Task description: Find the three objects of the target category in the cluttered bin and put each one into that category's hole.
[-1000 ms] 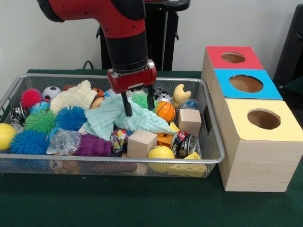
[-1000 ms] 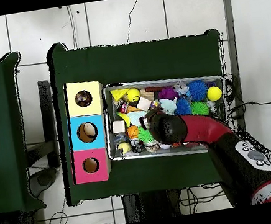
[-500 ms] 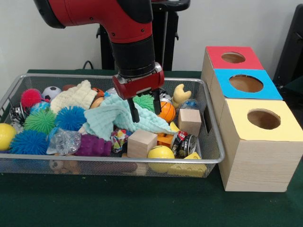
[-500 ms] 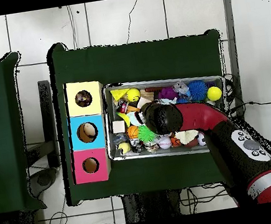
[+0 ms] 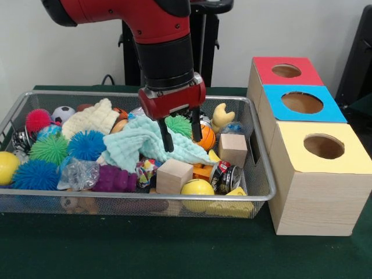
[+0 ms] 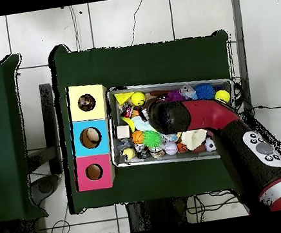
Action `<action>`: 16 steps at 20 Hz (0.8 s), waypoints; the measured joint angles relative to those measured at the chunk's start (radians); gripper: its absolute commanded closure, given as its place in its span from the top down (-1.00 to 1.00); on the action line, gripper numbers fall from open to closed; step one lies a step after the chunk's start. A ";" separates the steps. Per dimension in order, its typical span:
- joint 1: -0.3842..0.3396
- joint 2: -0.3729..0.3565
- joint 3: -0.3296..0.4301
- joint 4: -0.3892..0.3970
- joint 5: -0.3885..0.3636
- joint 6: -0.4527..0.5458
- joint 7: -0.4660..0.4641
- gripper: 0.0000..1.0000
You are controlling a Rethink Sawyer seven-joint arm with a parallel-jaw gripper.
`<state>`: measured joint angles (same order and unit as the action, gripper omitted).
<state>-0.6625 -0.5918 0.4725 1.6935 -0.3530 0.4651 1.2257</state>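
Note:
My gripper (image 5: 183,136) hangs open over the middle of the wire bin (image 5: 263,174). Its two black fingertips (image 5: 168,141) sit just above the mint green cloth (image 5: 133,148), and nothing is held. Behind the fingers lie a green spiky ball (image 5: 176,123) and a small basketball (image 5: 205,138). Two wooden blocks (image 5: 174,175) (image 5: 233,149) lie in front of and to the right of the gripper. The sorting box has a red hole (image 5: 286,71), a blue hole (image 5: 301,103) and a yellow hole (image 5: 323,146). In the overhead view the arm (image 6: 188,113) covers the gripper and the bin's middle.
Spiky balls (image 5: 86,144), a purple bumpy toy (image 5: 114,179), a yellow ball (image 5: 196,188), a can (image 5: 226,177), a cream cloth (image 5: 90,119) and a soccer ball (image 5: 63,113) crowd the bin. The sorting box (image 6: 92,137) stands against the bin's side.
The gripper has shifted right in the front view and risen slightly over the mint cloth. It stays open and the bin's objects have not moved.

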 measured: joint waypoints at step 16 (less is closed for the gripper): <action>-0.035 0.052 0.041 -0.122 -0.045 0.054 -0.001 1.00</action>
<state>-0.6976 -0.5402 0.5135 1.5711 -0.3981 0.5190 1.2250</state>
